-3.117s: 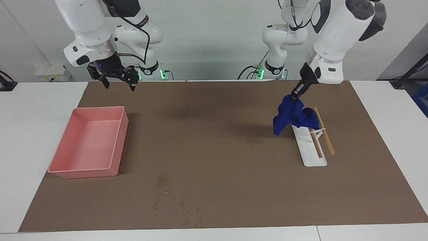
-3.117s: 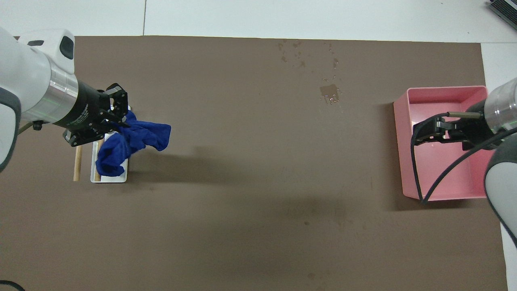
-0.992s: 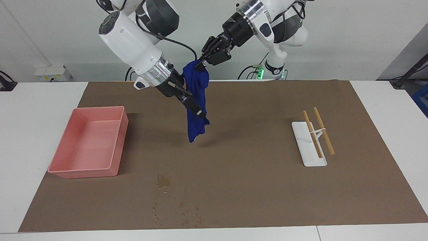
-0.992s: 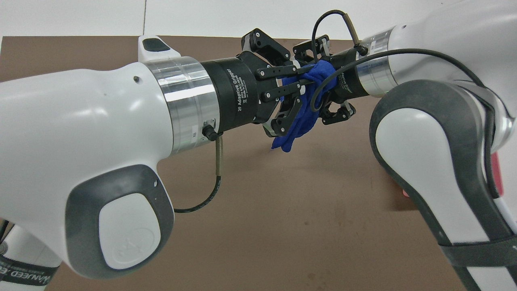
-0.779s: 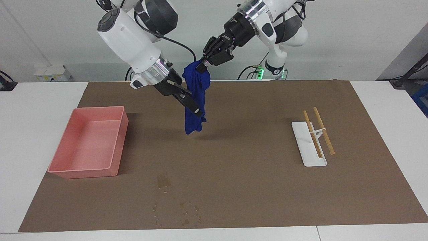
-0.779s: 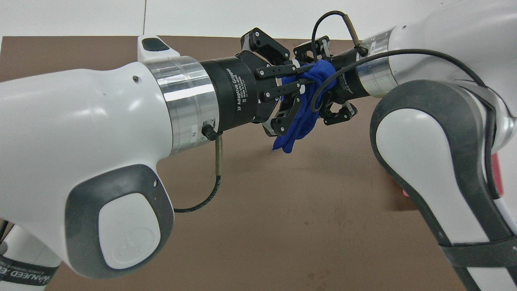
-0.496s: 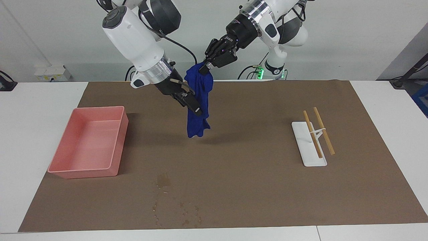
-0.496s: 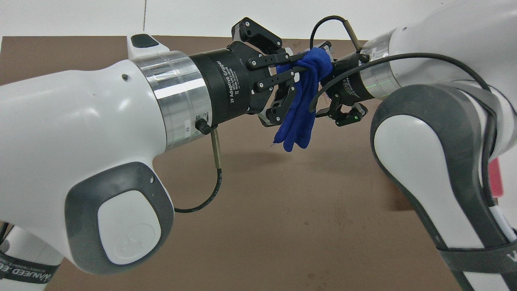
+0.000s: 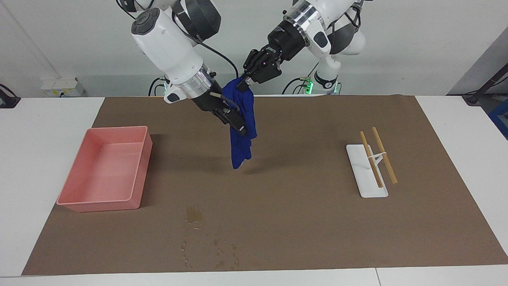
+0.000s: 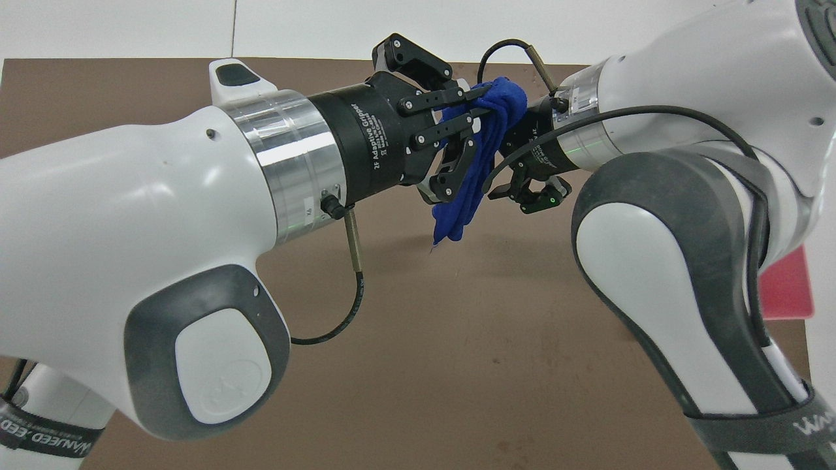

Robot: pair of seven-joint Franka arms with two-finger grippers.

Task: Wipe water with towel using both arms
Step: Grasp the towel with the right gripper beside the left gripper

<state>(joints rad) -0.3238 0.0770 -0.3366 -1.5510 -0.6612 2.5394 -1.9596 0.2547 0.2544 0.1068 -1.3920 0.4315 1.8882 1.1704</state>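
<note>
The blue towel hangs in the air over the middle of the brown mat. My left gripper is shut on the towel's top edge and holds it up. My right gripper is against the hanging towel's middle, below the left gripper. In the overhead view the left gripper pinches the towel, and the right gripper is right beside it. The water is a wet blotch with scattered droplets on the mat, farther from the robots than the towel. The arms hide it in the overhead view.
A pink tray stands toward the right arm's end of the mat; a corner of it shows in the overhead view. A white rack with two wooden sticks lies toward the left arm's end.
My left gripper lifted the towel off the white rack and carried it over the mat's middle. My right gripper came from over the tray to the towel. Then both drifted slightly toward the left arm's end.
</note>
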